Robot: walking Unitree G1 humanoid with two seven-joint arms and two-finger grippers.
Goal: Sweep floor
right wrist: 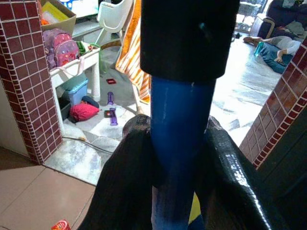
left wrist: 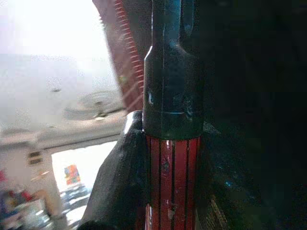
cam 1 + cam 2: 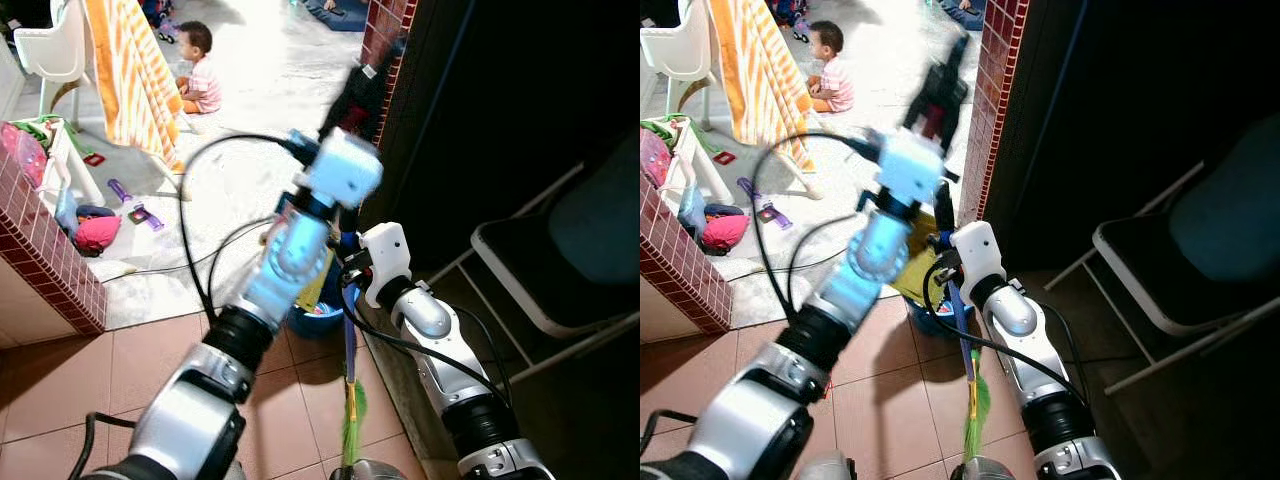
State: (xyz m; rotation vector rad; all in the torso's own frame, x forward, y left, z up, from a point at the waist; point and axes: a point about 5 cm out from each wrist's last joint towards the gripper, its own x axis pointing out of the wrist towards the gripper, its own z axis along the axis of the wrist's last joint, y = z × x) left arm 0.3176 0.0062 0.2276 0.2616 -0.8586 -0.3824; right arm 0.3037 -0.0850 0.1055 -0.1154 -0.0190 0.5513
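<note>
The right gripper (image 1: 177, 191) is clamping its fingers (image 1: 230, 182) around the blue broom handle (image 1: 176, 143) above the tiled floor (image 3: 150, 360), green bristles (image 3: 352, 420) pointing down. The left gripper (image 2: 168, 191) is gripping a red-and-black handle (image 2: 172, 177) raised beside the brick pillar (image 3: 992, 100). A child (image 3: 200, 70) is sitting well apart.

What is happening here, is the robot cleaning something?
The robot is holding two handled tools near a brick pillar. Its right gripper is shut on a blue broom handle, whose green bristles reach down to the tiled floor. Its left gripper is shut on a red and black handle raised toward the doorway. A blue bucket stands on the floor. A child sits farther off.
</note>
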